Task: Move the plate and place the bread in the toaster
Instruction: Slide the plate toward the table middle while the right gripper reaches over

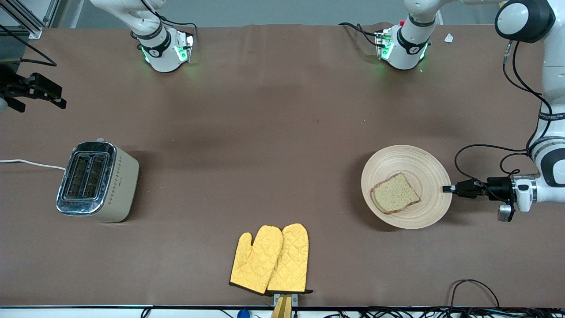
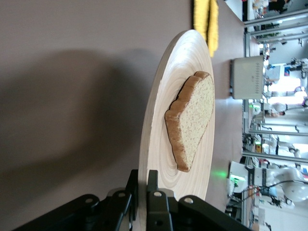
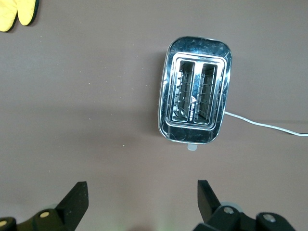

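Observation:
The light tan wooden plate [image 1: 410, 159] lies toward the left arm's end of the table with the brown speckled bread [image 1: 395, 193] on it. My left gripper [image 1: 448, 189] is shut on the plate's rim at the table's end. The left wrist view shows its fingers [image 2: 153, 185] clamped on the plate's [image 2: 163, 144] edge, with the bread [image 2: 195, 115] just past them. The cream toaster [image 1: 95, 181] with its chrome top stands toward the right arm's end. My right gripper [image 1: 39, 99] hangs open and empty in the air beside the toaster [image 3: 195, 103]; its fingers [image 3: 77, 199] stand wide apart.
A pair of yellow oven mitts [image 1: 270, 258] lies near the table edge closest to the front camera, between toaster and plate. The toaster's white cord [image 1: 31, 163] runs off the right arm's end of the table. Both toaster slots show nothing in them.

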